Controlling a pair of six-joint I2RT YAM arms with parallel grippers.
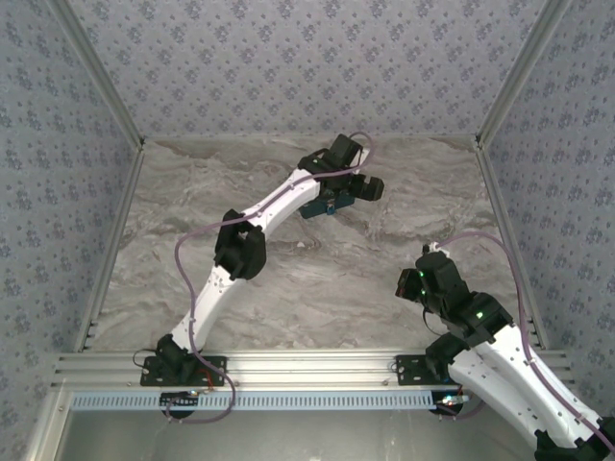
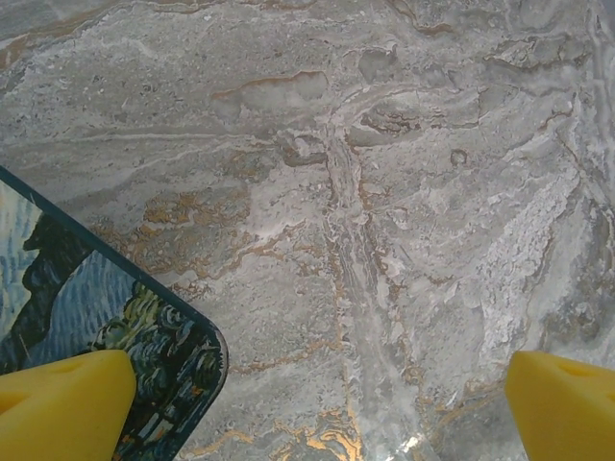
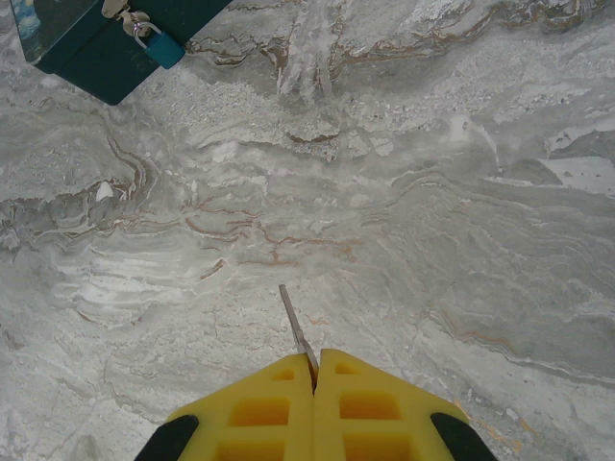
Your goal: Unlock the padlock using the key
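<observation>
The padlock (image 3: pixel 161 45) hangs on the teal side wall of the starry-night printed box (image 3: pixel 101 62), at the far middle of the table (image 3: pixel 432 192). In the right wrist view its blue-teal body lies toward the lower right and its thin silver shackle (image 3: pixel 140 25) toward the upper left, hooked into the box's metal clasp, so its long axis runs on that diagonal.

The right hand (image 3: pixel 314 360) is clenched on the key (image 3: pixel 293 325). The key's narrow silver blade juts out between the yellow fingertips and points up and slightly left, roughly toward the box but well apart from it.

The box sits with its lid down, and its inside is hidden.

The left hand (image 2: pixel 312 413) is spread wide and grasps nothing. One yellow fingertip (image 2: pixel 62 403) is over the box's rounded corner, the other over bare table.
</observation>
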